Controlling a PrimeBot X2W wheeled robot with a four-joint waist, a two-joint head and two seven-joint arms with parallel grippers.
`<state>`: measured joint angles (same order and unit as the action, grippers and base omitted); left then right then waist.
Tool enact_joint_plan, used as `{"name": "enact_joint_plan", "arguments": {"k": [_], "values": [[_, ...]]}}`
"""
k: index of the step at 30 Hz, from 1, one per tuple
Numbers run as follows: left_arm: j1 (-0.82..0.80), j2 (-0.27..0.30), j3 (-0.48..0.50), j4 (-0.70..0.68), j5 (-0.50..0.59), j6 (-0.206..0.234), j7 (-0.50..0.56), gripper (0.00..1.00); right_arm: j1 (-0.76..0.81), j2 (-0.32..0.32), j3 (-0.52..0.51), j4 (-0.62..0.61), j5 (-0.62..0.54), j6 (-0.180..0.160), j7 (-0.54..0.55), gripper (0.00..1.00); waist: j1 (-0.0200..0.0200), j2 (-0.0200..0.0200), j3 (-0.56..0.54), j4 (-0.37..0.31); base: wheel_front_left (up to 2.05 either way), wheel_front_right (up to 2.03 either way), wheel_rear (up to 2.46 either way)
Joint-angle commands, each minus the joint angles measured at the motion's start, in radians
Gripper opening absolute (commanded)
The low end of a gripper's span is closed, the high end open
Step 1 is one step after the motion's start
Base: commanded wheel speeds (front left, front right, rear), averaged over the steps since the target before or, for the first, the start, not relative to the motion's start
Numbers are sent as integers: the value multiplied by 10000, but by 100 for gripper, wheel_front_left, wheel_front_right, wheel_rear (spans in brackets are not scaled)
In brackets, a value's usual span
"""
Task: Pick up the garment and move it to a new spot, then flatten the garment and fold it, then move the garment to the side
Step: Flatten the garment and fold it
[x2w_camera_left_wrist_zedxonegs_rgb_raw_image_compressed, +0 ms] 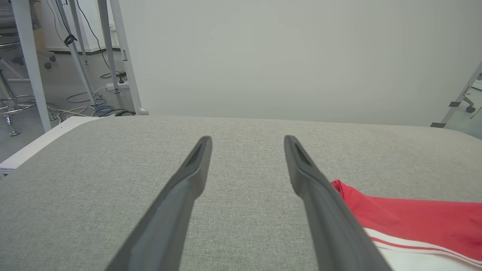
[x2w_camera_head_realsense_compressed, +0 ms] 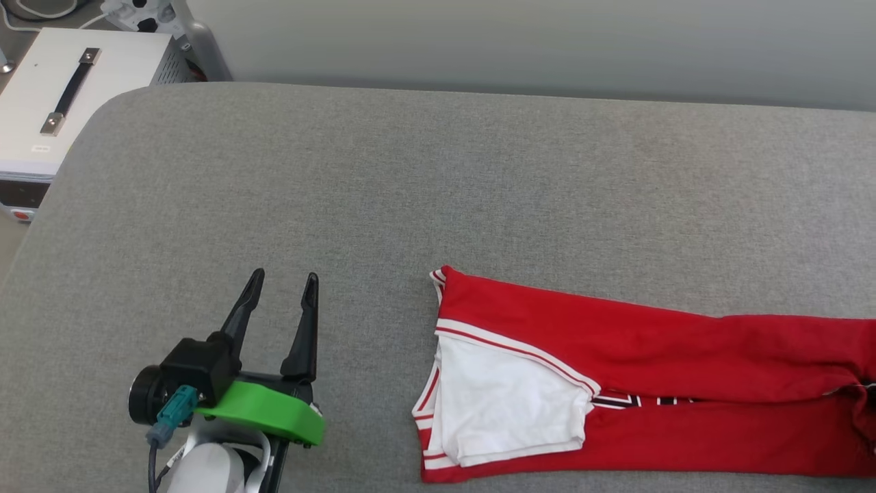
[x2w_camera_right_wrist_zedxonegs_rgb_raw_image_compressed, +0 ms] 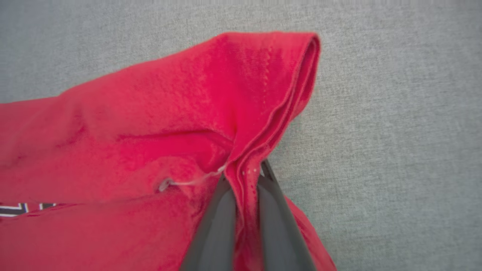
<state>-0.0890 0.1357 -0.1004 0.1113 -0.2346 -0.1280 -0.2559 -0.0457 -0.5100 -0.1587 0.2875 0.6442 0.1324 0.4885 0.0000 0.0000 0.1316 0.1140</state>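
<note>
Now the red garment (x2w_camera_head_realsense_compressed: 684,356) lies long and folded on the gray, woven table (x2w_camera_head_realsense_compressed: 438,178). It is at 3 o'clock from the left claw (x2w_camera_head_realsense_compressed: 285,275) and does not touch it. That claw's two dark fingers stand apart, holding nothing. The right claw (x2w_camera_right_wrist_zedxonegs_rgb_raw_image_compressed: 244,173) is pinched tight on a bunched red edge of the garment. A soft white sleeve (x2w_camera_head_realsense_compressed: 506,404) with striped trim lies on top.

The left gripper (x2w_camera_head_realsense_compressed: 284,279) sat at the head view's lower left, its two dark fingers spread wide and pointing forward, with a green collar (x2w_camera_head_realsense_compressed: 267,411) behind them on the pale wrist (x2w_camera_head_realsense_compressed: 205,472). The right gripper (x2w_camera_right_wrist_zedxonegs_rgb_raw_image_compressed: 244,173) had its fingers pinched tight on a fold of the garment (x2w_camera_right_wrist_zedxonegs_rgb_raw_image_compressed: 169,98).
</note>
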Motion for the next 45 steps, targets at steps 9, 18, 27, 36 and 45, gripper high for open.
{"name": "enact_joint_plan", "arguments": {"k": [9,18,27,36,45], "values": [[330,63,-4,40,-131,-26,-59,100,635,422,454,-1663,13,-17,682,0,0,0,-298,-285,0,0,0],[332,11,-69,93,-185,-26,-59,100,1180,1329,1112,-3482,-67,-17,1452,0,0,0,-358,-316,0,0,0],[415,-79,-54,156,-356,-27,-59,100,1085,2958,1799,-4257,512,-17,2019,0,0,0,-614,-29,0,0,0],[388,77,-100,167,-392,-27,-59,100,394,4487,2616,-3942,930,-17,1873,0,0,0,-663,457,0,0,0],[346,110,-188,241,-394,-27,-59,100,-289,4594,3386,-2543,1763,-17,813,0,0,0,-614,958,0,0,0]]}}
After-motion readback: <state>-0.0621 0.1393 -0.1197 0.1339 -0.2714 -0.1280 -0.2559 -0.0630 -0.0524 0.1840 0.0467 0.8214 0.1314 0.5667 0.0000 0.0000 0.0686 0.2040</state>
